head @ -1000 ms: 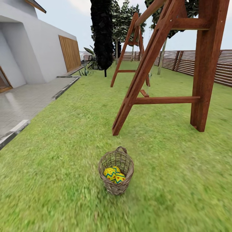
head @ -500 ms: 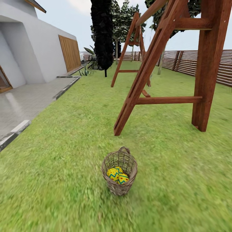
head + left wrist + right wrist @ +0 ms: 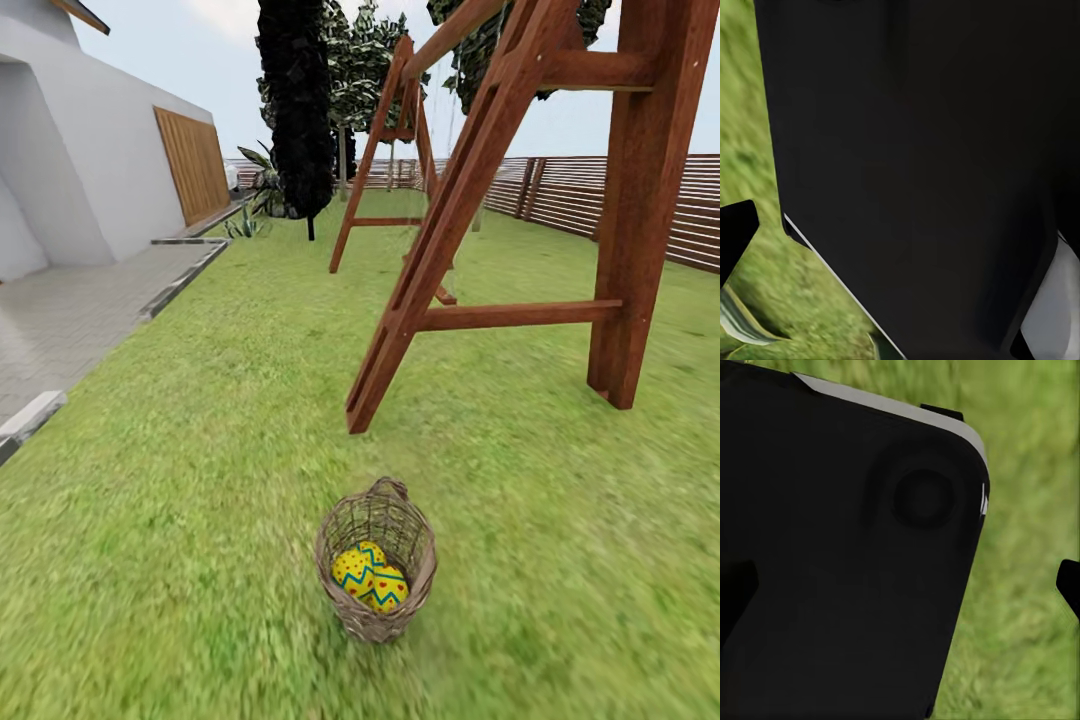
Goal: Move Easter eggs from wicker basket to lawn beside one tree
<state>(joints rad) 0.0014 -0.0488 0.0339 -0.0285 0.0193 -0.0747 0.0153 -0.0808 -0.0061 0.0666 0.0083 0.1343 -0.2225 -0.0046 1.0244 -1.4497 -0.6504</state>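
The basket sits low centre on the lawn, eggs nestled inside — untouched, likely awaiting pickup. Gripper openings — cannot tell; dark bodywork blocks both wrist views.

A large black body panel with a pale grey edge and a round recess covers the left and centre of the frame, blurred green lawn fills the right side, and a small dark tip juts in at the right edge.

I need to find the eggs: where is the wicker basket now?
In the head view, the wicker basket stands on the lawn, low centre, before the wooden swing frame.
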